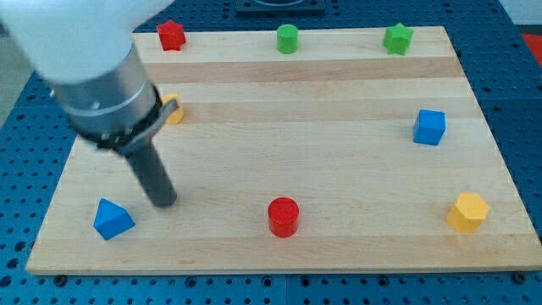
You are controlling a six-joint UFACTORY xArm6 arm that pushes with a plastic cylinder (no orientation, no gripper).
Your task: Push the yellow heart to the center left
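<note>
The yellow heart [175,110] lies near the view's left edge of the wooden board [322,152], mostly hidden behind my arm; only a small yellow part shows. My dark rod comes down below it, and my tip [163,203] rests on the board well below the heart, to the right of the blue triangular block [113,219].
A red star block [171,36], a green cylinder [288,39] and a green star block [397,38] line the top edge. A blue cube [429,127] sits at the right, a yellow hexagonal block [467,212] at the bottom right, a red cylinder [284,217] at the bottom middle.
</note>
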